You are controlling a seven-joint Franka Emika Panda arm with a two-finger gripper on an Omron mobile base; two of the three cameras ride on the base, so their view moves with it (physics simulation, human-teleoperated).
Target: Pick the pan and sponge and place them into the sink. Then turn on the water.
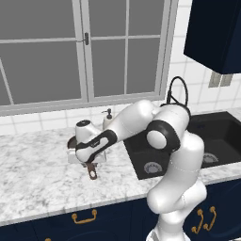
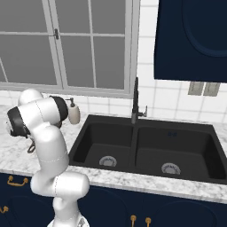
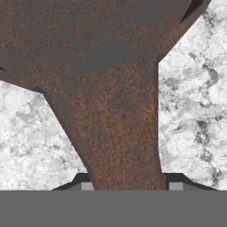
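Observation:
My gripper (image 1: 88, 162) hangs low over the marble counter, left of the sink (image 1: 221, 129). Its fingers are shut on the brown handle of the pan (image 1: 92, 174). A dark sliver of the pan's rim (image 1: 71, 141) peeks out behind my hand. In the hand view the rusty brown pan (image 3: 102, 53) spreads across the top, and its handle (image 3: 126, 146) runs down between the two fingertips of the gripper (image 3: 131, 186), touching both. From the right base view the handle's end (image 2: 31, 147) shows beside my arm. The sponge is hidden. No water runs from the faucet (image 2: 135, 102).
A beige soap dispenser (image 1: 108, 117) stands at the wall just behind the pan. The black double sink (image 2: 146, 146) has a round drain in each basin. My own elbow looms over the sink's left basin. A window runs along the back wall.

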